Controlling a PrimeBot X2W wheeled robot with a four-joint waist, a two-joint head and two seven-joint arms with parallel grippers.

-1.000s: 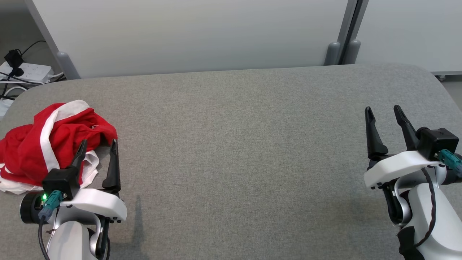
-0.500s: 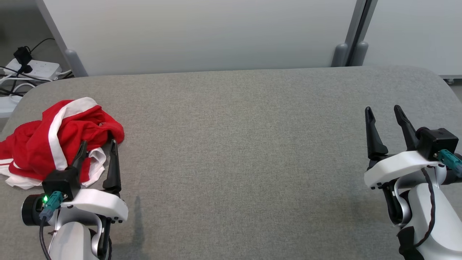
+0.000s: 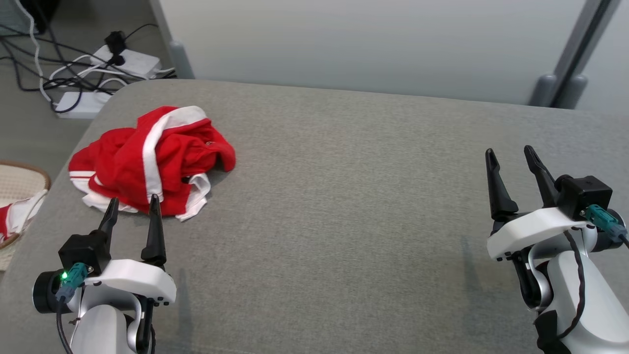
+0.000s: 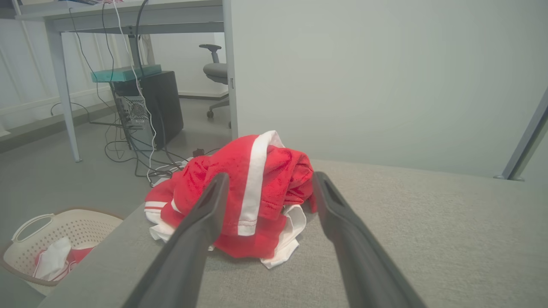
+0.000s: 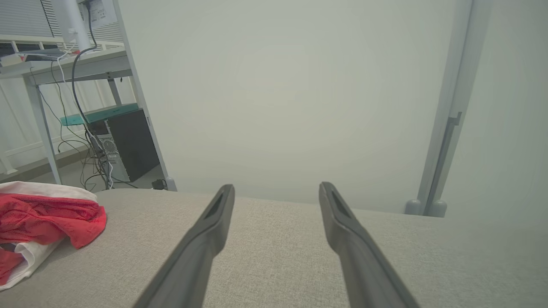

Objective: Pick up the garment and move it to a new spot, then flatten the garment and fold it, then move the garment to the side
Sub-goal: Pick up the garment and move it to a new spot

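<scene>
Both jaws released; left jaws sit near crumpled garment (image 3: 152, 167). Best approach: reach in, pinch a thick upper fold.

The left gripper (image 3: 133, 199) has two long, tapering black fingers (image 3: 155, 231) set in a glossy white housing (image 3: 132, 282) with small dark screws along its lower edge. A black boxy block (image 3: 81, 250) sits beside them, bearing a teal connector (image 3: 73, 276) and a green light (image 3: 62, 275); a dark cable (image 3: 58, 327) trails from it. The right gripper (image 3: 508, 150) matches it in build, with what seems a black strap (image 3: 550, 327) around its white forearm (image 3: 607, 317). In the wrist views the fingers look dark grey and grooved.
</scene>
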